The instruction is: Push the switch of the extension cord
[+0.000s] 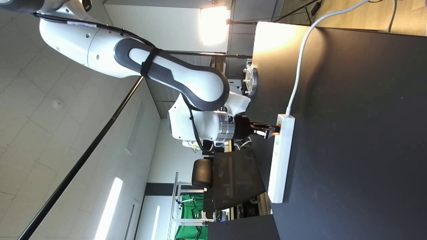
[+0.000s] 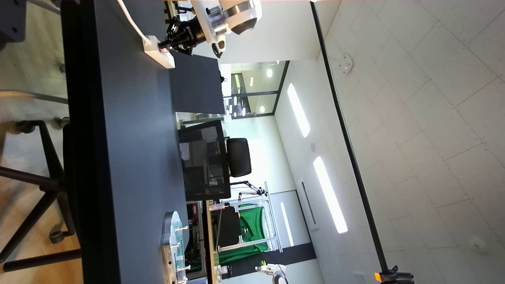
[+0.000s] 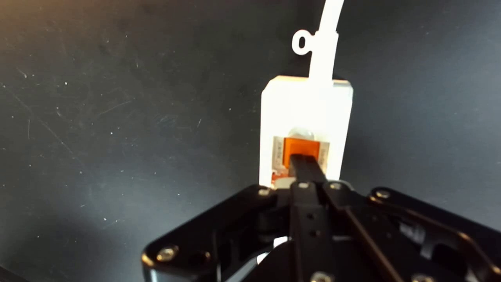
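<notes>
A white extension cord block [image 1: 281,166] lies on the dark table [image 1: 350,150]. It also shows in an exterior view [image 2: 161,59] and in the wrist view [image 3: 301,105]. Its orange switch [image 3: 302,145] sits near the cable end, and only its part toward the cable shows in the wrist view. My gripper [image 3: 304,157] is shut with its fingertips together and nothing between them. The tips are over the switch and appear to touch it; they cover part of it. In both exterior views the gripper [image 1: 277,129] [image 2: 161,45] points down onto the block.
A white cable [image 1: 300,60] runs from the block's end over the table edge. A round base with clear top and pegs [image 1: 250,80] stands on the table, also visible in an exterior view [image 2: 173,244]. A black mesh chair [image 2: 203,161] stands behind the table.
</notes>
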